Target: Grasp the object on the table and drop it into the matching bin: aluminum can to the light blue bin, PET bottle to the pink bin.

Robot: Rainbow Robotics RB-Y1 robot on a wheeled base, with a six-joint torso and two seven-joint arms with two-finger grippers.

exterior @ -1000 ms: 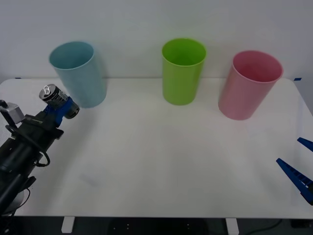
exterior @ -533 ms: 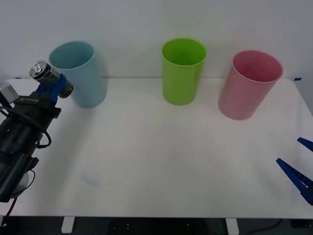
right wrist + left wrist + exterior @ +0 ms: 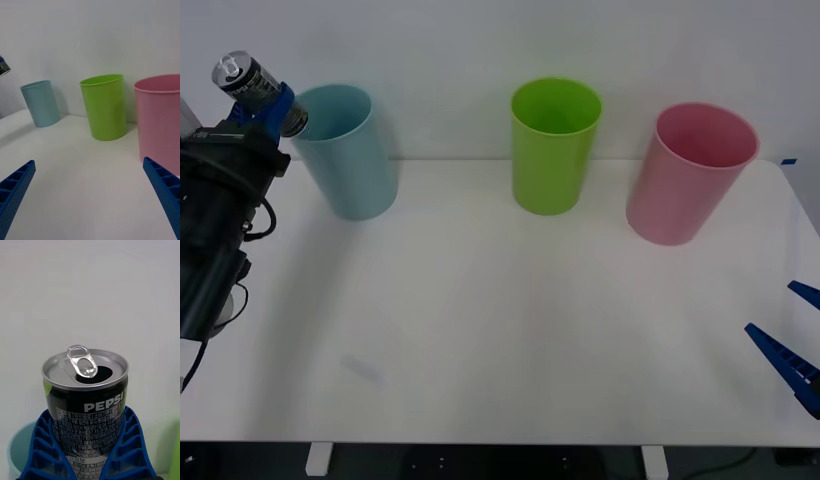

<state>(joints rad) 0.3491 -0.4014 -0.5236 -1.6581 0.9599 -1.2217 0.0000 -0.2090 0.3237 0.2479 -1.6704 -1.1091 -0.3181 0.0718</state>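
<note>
White table [image 3: 510,330] beneath; our left gripper [image 3: 268,108] clamps the aluminum can [image 3: 242,76], light blue bin [image 3: 345,150] just beside for dropping; right gripper [image 3: 792,340] spread, idle

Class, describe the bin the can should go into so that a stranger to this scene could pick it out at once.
Start at the white table, where three tall cup-shaped bins stand in a row along the far edge. The light blue bin is at the robot's left end, by the left gripper holding the aluminum can. Its neighbours are the lime green bin and the pink bin.
</note>
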